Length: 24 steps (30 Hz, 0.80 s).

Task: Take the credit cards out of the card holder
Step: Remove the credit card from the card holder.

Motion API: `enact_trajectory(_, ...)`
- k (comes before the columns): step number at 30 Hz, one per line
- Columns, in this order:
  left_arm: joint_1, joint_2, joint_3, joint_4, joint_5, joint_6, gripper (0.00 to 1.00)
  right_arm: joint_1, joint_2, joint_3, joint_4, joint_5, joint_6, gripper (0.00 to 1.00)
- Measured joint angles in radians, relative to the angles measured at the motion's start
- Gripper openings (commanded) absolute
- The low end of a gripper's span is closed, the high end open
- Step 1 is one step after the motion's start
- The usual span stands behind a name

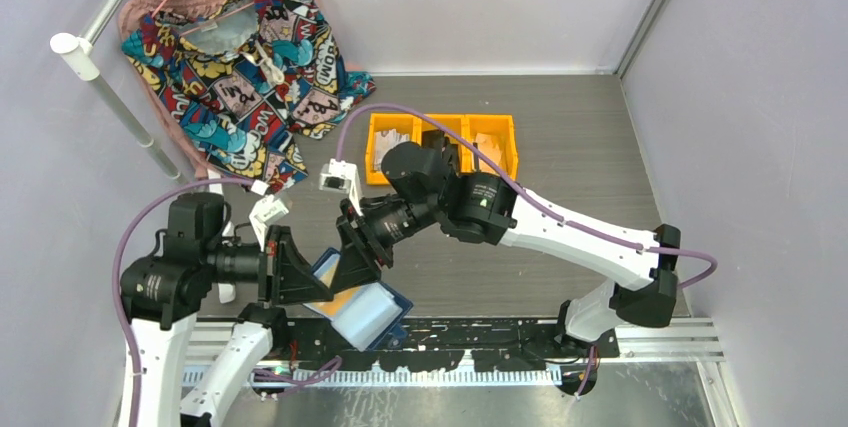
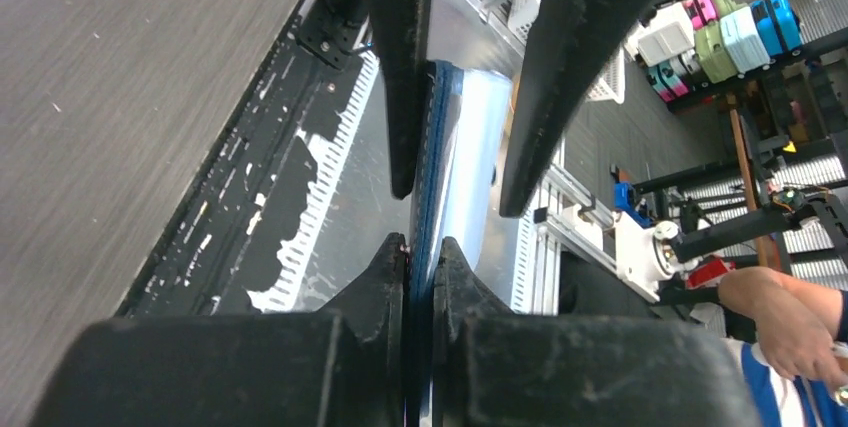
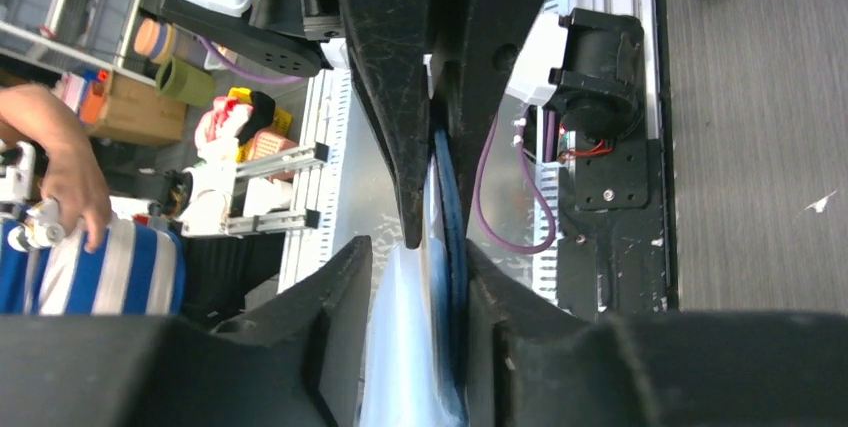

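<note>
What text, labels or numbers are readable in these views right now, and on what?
Nothing reads for certain.
On the comic-print garment: burst lettering, perhaps "BOOM", too small and tilted to confirm.
On the card holder: no print legible.
In the yellow bins: the contents' print is too blurred to read.

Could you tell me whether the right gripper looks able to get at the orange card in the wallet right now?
Probably not: the right gripper is shut on the wallet, as is the left gripper. The orange card shows inside, but one gripper must let go first.
</note>
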Motion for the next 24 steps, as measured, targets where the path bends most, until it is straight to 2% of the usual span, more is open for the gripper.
enact_trajectory(2, 0.000, -0.037, -0.029, 0.108, -0.008, -0.100, 0.00, -0.007, -0.011, -0.036, 0.079, -0.001, 0.035, 0.61)
enact_trajectory(5, 0.000, -0.079, -0.047, 0.244, -0.040, -0.224, 0.00, -0.034, -0.067, -0.161, 0.206, 0.003, 0.112, 0.64)
enact_trajectory(9, 0.000, -0.100, -0.048, 0.369, -0.091, -0.327, 0.00, -0.112, -0.173, -0.344, 0.351, 0.036, 0.237, 0.60)
enact_trajectory(12, 0.000, -0.103, -0.048, 0.426, -0.131, -0.377, 0.00, -0.153, -0.248, -0.439, 0.450, 0.056, 0.320, 0.51)
enact_trajectory(15, 0.000, -0.115, -0.048, 0.462, -0.150, -0.409, 0.00, -0.161, -0.296, -0.466, 0.509, 0.058, 0.367, 0.46)
enact_trajectory(18, 0.000, -0.132, -0.048, 0.481, -0.161, -0.426, 0.00, -0.161, -0.307, -0.461, 0.540, 0.043, 0.383, 0.46)
enact_trajectory(24, 0.000, -0.139, -0.048, 0.481, -0.180, -0.421, 0.00, -0.161, -0.269, -0.392, 0.420, -0.003, 0.338, 0.51)
